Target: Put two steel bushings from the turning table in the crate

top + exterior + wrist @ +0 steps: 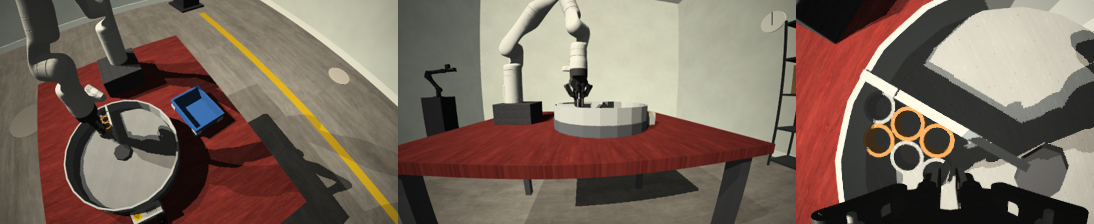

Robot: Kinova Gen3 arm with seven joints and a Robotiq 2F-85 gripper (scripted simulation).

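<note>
The turning table [129, 188] [605, 116] [991, 40] is a round, walled drum. Against its white divider, three orange bushings sit among three steel ones. One steel bushing [893, 106] is by the outer wall, another steel bushing [893, 161] is mid-cluster, and a third steel bushing [938, 160] is partly hidden at the fingertips. My gripper [102, 132] [580, 105] [948, 178] points down inside the drum with a narrow gap between its fingers, and holds nothing that I can see. Whether the third bushing's wall lies in that gap is unclear. The blue crate [210, 120] shows no bushings inside.
The white divider [931, 112] runs from the drum's outer wall toward the grey hub [123, 152] [1041, 170]. The drum's raised rim surrounds my fingers. The arm's dark base block [123, 79] [513, 114] stands behind the drum on the red table [240, 175] [527, 152].
</note>
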